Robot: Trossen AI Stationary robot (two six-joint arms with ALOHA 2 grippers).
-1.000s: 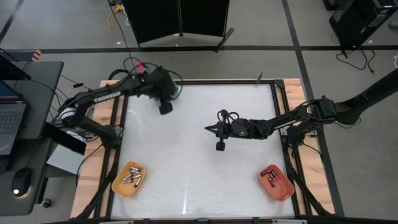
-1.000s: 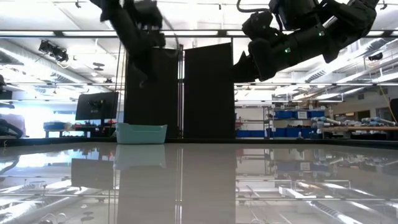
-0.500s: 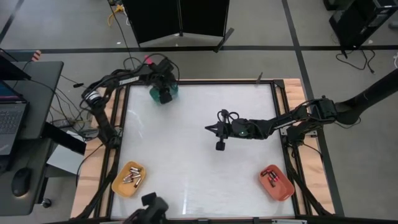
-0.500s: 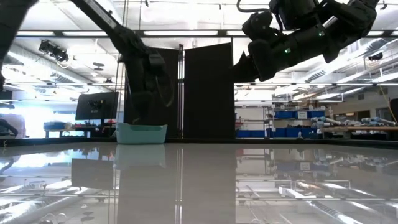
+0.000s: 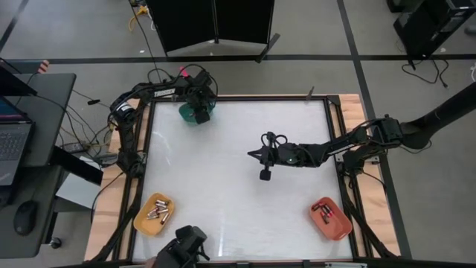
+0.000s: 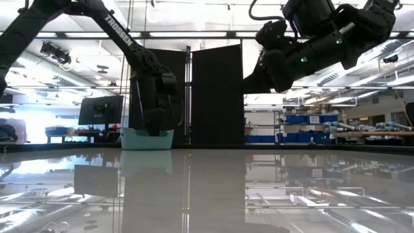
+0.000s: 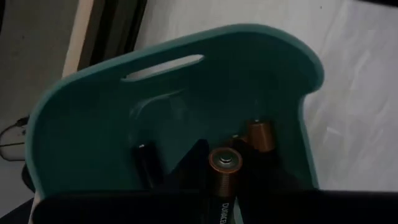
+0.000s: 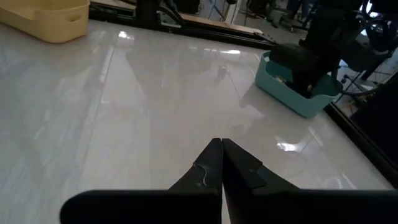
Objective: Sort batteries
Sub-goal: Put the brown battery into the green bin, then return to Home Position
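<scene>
Here my left gripper [image 5: 199, 113] is low over the green bin [image 5: 186, 113], which stands at the far left corner of the table [image 5: 238, 193]. In the left wrist view my fingers pinch one battery [image 7: 222, 180]: it has a dark body and a copper-coloured end, and it stands upright between the two fingers, inside the walls of the green bin [image 7: 81, 118]. More cells lie on the floor of this bin. One of them, a copper-ended battery [image 7: 262, 135], stands just behind the one I hold, and a dark one [image 7: 144, 163] leans near the side wall. In the low view my left arm comes down to the bin [image 6: 147, 138] at the far edge of the table, and the gripper is partly behind the rim.

My right gripper [image 5: 264, 174] hangs over the middle of the table, well apart from all bins. Its fingers [image 8: 211, 163] are pressed together with nothing between them, and under them there is only the bare white surface.

The other batteries are already in bins. A few lie in the orange bin [image 5: 154, 215] at the near left, and a few dark ones lie in the red bin [image 5: 330, 218] at the near right.
</scene>
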